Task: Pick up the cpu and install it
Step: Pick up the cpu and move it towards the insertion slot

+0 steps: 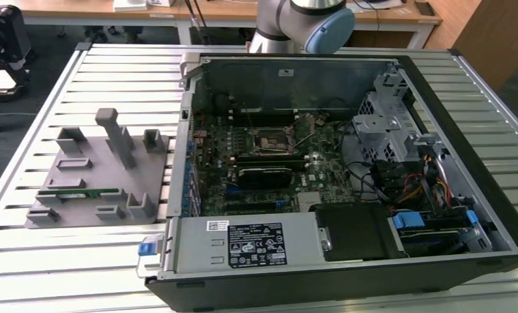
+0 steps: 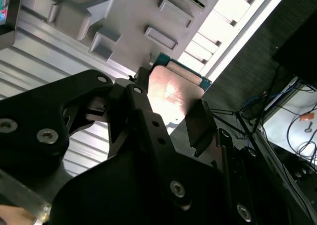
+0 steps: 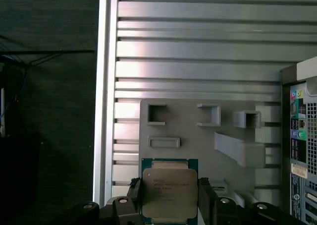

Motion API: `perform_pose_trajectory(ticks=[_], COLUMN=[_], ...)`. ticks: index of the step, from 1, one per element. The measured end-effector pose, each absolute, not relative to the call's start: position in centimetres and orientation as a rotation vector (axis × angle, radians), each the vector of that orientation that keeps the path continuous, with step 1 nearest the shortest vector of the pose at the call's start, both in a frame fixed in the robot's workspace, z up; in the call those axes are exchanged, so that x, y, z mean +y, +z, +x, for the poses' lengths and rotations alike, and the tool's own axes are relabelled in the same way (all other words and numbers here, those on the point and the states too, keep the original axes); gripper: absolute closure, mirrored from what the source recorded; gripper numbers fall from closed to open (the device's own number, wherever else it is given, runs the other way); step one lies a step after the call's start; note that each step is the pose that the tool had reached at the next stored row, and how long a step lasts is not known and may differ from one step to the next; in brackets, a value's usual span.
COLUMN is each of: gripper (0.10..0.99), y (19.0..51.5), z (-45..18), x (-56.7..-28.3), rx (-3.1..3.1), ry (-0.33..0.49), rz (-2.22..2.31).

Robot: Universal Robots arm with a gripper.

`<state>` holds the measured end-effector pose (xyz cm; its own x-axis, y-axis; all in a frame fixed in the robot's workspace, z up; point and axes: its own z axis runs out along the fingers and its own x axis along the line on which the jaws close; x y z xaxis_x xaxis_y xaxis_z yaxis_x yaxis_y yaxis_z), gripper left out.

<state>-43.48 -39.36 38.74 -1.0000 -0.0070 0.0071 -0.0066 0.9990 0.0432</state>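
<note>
The cpu (image 3: 169, 190) is a flat square chip with a silvery metal top and a green edge. My gripper (image 3: 169, 201) is shut on it, one black finger (image 3: 133, 197) on each side. In the second wrist view the cpu (image 2: 174, 92) sits between the same black fingers (image 2: 142, 113) of the gripper (image 2: 171, 117), its metal face catching the light. It hangs above the grey holder plate (image 3: 198, 136), near that plate's edge. In the exterior view the open computer case (image 1: 468, 163) lies on the table, and the square socket (image 1: 268, 138) on its motherboard stands bare.
The grey holder plate (image 1: 94, 176) lies at the exterior view's left of the case, with several upright holders and a green memory stick (image 1: 81, 193). The arm's joint (image 1: 316, 23) rises behind the case. The slatted metal table (image 1: 111, 72) surrounds both. A black block (image 1: 263, 175) sits below the socket.
</note>
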Motion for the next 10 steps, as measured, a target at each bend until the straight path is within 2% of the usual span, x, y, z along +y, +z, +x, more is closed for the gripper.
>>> perform_pose_trajectory(ticks=[10], gripper=[0.545], y=[39.1], z=[-42.76], x=[-39.33], rx=[-3.134], ry=[-0.068], rz=[0.01])
